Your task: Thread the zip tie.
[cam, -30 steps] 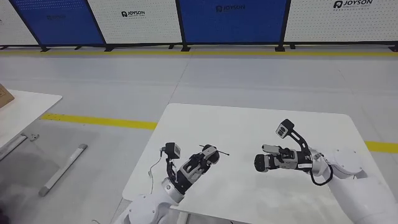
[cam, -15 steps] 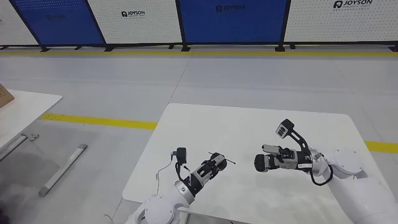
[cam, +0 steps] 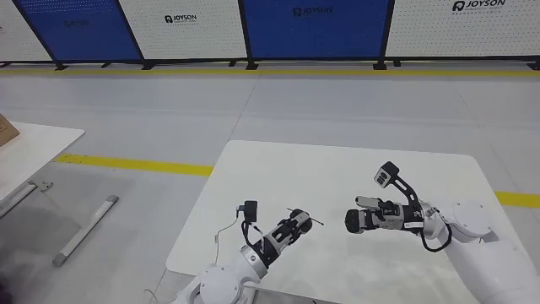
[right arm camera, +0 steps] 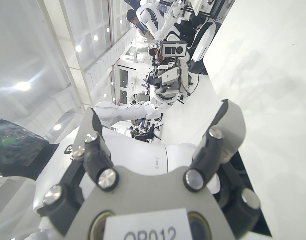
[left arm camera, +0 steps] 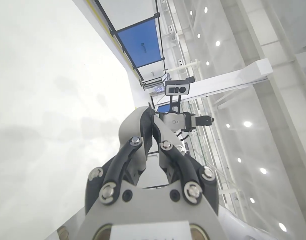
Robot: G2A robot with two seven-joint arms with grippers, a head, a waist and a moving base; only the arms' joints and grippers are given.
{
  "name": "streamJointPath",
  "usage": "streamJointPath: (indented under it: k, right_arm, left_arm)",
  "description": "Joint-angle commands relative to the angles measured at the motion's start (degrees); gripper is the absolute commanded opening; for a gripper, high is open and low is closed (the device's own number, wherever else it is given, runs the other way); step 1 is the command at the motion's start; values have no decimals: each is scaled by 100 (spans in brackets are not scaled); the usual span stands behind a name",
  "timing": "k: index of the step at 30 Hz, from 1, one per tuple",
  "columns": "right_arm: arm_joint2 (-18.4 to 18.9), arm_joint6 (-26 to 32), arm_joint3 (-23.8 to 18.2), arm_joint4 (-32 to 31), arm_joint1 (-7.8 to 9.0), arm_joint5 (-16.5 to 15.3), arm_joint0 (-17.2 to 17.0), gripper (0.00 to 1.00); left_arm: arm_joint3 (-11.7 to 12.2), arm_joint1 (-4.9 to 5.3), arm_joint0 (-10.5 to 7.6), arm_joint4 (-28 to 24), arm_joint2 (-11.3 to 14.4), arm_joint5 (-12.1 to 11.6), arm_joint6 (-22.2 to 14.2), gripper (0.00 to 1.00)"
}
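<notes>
- Pinching the thin black zip tie point(cam: 315, 218) in the left gripper point(cam: 300, 218), with both fingers pressed together on it, above the near part of the white table point(cam: 337, 160).
- Sticks out of both sides of that pinch, one end reaching toward the right gripper point(cam: 348, 219) without touching it.
- Sits a little nearer the right gripper than a second ago, and slightly closer to the table's near edge.
- Shows the left wrist rolled further round than before, so the small camera on it stands higher above the arm.
- Keeps the right gripper where it was a second ago, held level over the table and apart from the tie, fingers spread wide.
- Faces the two grippers toward each other across a gap.
- Carries a dark printed logo mark on each of the white and blue partition panels point(cam: 316, 13) behind the table.
- Bears a white label point(right arm camera: 148, 226) with dark characters, cut off at the picture's edge, at the base of the right gripper.
</notes>
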Motion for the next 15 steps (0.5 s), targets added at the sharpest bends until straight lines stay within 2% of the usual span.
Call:
streamJointPath:
  k: [1, 11, 15]
  right_arm:
    - [0, 0, 0, 0, 0, 0, 0, 100]
    - [0, 0, 0, 0, 0, 0, 0, 100]
    - [0, 0, 0, 0, 0, 0, 0, 100]
  left_arm:
    - [-25, -7, 2, -306, -18, 89, -36, 0]
    - [-35, -13, -23, -356, 1, 53, -24, 0]
    - [-185, -21, 41, -705, -53, -274, -12, 0]
